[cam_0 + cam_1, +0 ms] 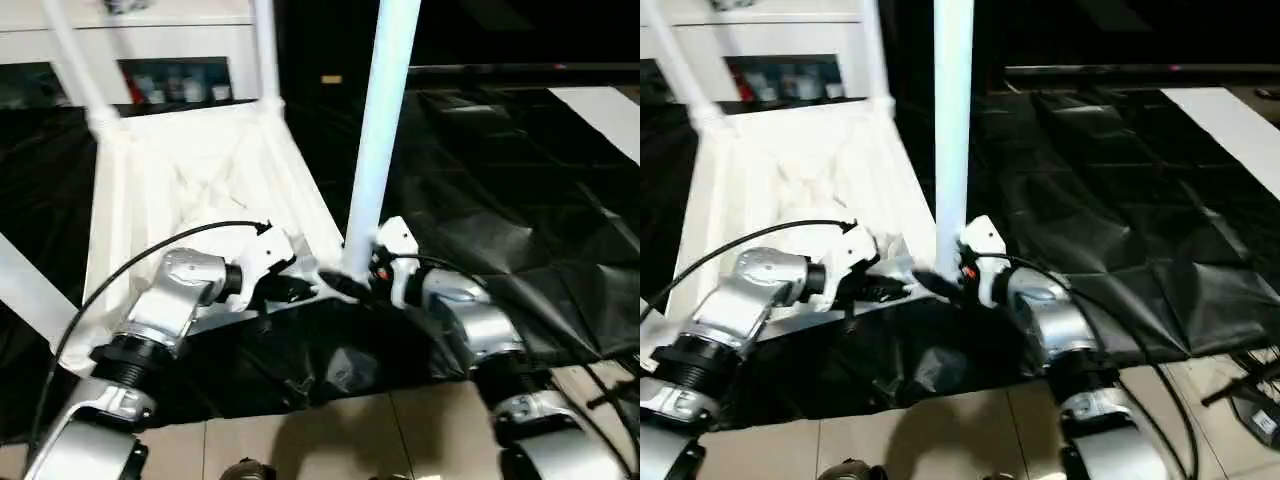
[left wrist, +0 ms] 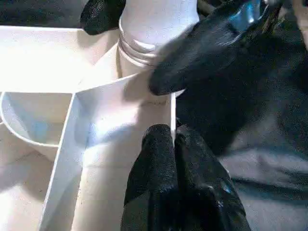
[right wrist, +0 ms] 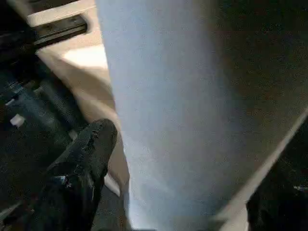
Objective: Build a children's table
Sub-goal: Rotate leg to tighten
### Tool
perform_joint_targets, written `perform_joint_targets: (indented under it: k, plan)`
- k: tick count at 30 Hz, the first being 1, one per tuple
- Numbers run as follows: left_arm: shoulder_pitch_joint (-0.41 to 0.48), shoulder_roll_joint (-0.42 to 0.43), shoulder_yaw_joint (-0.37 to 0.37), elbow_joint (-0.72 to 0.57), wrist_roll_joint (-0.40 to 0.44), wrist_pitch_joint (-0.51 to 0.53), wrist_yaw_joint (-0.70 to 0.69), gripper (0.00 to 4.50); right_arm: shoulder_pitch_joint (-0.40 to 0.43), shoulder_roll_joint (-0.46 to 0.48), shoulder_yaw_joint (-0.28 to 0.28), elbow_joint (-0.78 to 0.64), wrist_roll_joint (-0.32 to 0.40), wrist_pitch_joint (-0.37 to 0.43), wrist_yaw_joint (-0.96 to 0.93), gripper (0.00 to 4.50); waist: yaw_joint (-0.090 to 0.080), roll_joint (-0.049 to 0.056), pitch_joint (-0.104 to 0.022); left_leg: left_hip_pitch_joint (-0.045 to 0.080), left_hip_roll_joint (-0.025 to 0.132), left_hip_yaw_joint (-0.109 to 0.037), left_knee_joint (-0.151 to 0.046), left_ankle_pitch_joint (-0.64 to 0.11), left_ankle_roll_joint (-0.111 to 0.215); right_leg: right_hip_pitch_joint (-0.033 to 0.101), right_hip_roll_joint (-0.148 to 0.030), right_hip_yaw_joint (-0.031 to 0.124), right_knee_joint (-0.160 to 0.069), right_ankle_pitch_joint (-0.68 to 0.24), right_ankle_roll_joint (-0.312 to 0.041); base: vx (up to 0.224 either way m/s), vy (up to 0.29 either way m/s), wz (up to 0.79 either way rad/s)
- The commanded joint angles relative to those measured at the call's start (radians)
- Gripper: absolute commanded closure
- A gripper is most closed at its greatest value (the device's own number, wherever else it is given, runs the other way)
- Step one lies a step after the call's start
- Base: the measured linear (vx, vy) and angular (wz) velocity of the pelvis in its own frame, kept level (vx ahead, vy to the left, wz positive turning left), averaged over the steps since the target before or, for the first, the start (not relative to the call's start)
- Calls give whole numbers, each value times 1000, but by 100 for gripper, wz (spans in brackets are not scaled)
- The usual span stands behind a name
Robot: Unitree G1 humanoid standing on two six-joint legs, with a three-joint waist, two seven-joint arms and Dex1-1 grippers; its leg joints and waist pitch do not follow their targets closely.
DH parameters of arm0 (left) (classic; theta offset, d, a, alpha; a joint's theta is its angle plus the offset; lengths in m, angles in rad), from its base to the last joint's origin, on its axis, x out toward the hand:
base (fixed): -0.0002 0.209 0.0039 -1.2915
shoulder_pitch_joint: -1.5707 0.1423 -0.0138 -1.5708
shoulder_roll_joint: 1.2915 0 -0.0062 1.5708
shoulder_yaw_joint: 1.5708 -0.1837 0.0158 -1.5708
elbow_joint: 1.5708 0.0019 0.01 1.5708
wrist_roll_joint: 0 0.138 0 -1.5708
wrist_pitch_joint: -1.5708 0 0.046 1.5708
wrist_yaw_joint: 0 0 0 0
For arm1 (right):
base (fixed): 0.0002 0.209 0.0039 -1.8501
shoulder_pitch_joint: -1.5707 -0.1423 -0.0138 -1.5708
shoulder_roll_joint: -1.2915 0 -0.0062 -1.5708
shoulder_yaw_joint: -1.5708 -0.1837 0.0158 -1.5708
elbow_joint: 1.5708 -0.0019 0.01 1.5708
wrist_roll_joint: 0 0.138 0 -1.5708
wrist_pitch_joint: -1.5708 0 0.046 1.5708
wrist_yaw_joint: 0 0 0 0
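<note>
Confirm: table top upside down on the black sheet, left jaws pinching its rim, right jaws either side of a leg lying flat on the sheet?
Wrong on one point: the leg is not lying flat; it stands upright at the near corner of the table top, as the left eye view shows. The rest holds: top upside down on the black sheet, left jaws on its rim, right jaws either side of the leg.

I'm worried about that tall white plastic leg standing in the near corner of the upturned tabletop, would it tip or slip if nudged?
The tall white tubular plastic leg looks stiff and probably light. Its base sits in the corner socket of the white rimmed plastic tabletop, so it should resist tipping somewhat. Its smooth surface may slip between the right gripper jaws, which stand apart around it.
</note>
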Motion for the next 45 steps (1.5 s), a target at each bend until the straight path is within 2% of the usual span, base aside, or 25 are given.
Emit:
perform_joint_targets:
  k: [1,2,7,8,14,17,18,20,23,25,27,28,30,31,33,34,35,36,39,42,44,45]
  plan:
    - [-33,-28,-37,-48,-49,-47,-50,450,14,14,108,-62,29,28,167,75,6,-2,-71,30,93,-45,-69,-142,47,47,-85,55,-54,-93,-266,0,0,0]
    - [-36,-24,-35,-42,-50,-51,-55,450,18,3,119,-73,32,33,196,75,9,-8,-70,29,93,-43,-69,-137,53,46,-82,54,-54,-93,-263,0,0,0]
    - [-41,-9,-29,-32,-47,-58,-71,450,23,-24,138,-97,40,52,273,114,22,-5,-69,34,94,-43,-69,-157,38,40,-86,56,-60,-146,-256,0,0,0]
    - [-39,0,-28,-34,-51,-57,-83,450,24,-33,140,-109,52,69,307,124,25,-10,-68,33,95,-44,-70,-157,35,41,-87,56,-59,-158,-252,0,0,0]
    - [-40,13,-22,-23,-50,-65,-97,450,28,-43,144,-126,55,92,342,163,37,-8,-70,35,95,-43,-69,-144,26,37,-87,56,-56,-142,-249,0,0,0]
    - [-39,10,-19,-20,-50,-67,-93,450,32,-41,143,-126,50,90,332,178,37,-11,-71,33,93,-44,-69,-139,24,39,-88,55,-54,-132,-251,0,0,0]
    - [-35,4,-19,-23,-51,-67,-86,450,38,-33,134,-118,37,81,293,182,38,-4,-71,32,93,-45,-68,-139,23,40,-89,55,-53,-131,-251,0,0,0]
    - [-26,-17,-10,-31,-54,-63,-48,450,50,-7,112,-93,5,68,182,188,37,-3,-71,31,93,-46,-69,-143,17,40,-89,56,-54,-126,-249,0,0,0]
    - [-22,-34,-2,-34,-54,-56,-13,450,57,12,100,-71,-19,51,98,190,30,-5,-68,33,92,-49,-74,-186,-4,39,-91,57,-62,-175,-241,0,0,0]
    - [-23,-54,5,-26,-41,-58,40,450,55,38,81,-35,-44,43,-11,190,25,0,-68,35,92,-51,-76,-204,-21,38,-92,59,-67,-200,-234,0,0,0]
    - [-21,-67,12,-24,-36,-60,71,450,49,62,65,-13,-52,47,-81,190,19,-2,-67,36,91,-52,-79,-228,-32,35,-91,60,-70,-228,-224,0,0,0]
    - [-23,-81,17,-22,-29,-61,107,450,36,89,44,9,-54,60,-157,190,15,2,-66,35,91,-54,-80,-231,-37,36,-90,60,-70,-231,-224,0,0,0]
    - [-22,-119,17,-23,4,-55,206,450,-4,168,-3,79,-55,69,-355,190,0,5,-66,34,91,-58,-85,-252,-60,36,-89,59,-70,-238,-225,0,0,0]
    - [-19,-125,13,-29,8,-48,219,450,-10,180,-4,89,-57,67,-380,190,-10,3,-66,32,89,-60,-85,-260,-67,39,-90,58,-72,-250,-221,0,0,0]
    - [-9,-159,13,-63,12,-7,277,450,-19,227,10,100,-78,51,-449,190,-20,4,-67,31,89,-57,-83,-252,-58,40,-89,60,-72,-224,-217,0,0,0]
    - [-8,-167,12,-69,12,-1,282,450,-19,235,18,98,-82,42,-449,155,-20,3,-68,31,88,-56,-82,-244,-53,40,-88,60,-71,-211,-218,0,0,0]
    - [-7,-172,10,-72,13,2,288,450,-17,241,25,94,-86,34,-443,155,-20,4,-70,31,87,-55,-79,-230,-38,41,-87,60,-69,-182,-222,0,0,0]
    - [-8,-185,3,-73,17,4,304,450,-12,251,37,86,-89,16,-436,134,-20,3,-71,29,86,-52,-77,-205,-23,43,-85,60,-66,-142,-228,0,0,0]
    - [-12,-197,-4,-66,13,-2,300,450,-4,255,34,70,-67,16,-388,110,-18,1,-73,27,85,-50,-72,-147,14,46,-82,58,-57,-61,-246,0,0,0]
    - [-15,-196,-5,-63,8,-8,284,450,-4,244,36,64,-64,8,-363,71,-18,1,-71,29,86,-49,-72,-159,21,46,-83,58,-61,-81,-250,0,0,0]
    - [-16,-190,-7,-64,2,-15,265,450,-6,230,41,63,-65,4,-346,52,-17,2,-70,30,87,-50,-74,-182,12,45,-83,58,-63,-117,-245,0,0,0]
    - [-13,-169,-14,-77,-11,-21,216,450,-11,195,52,65,-66,-13,-305,42,-17,2,-70,31,87,-51,-74,-182,9,46,-84,58,-63,-117,-244,0,0,0]
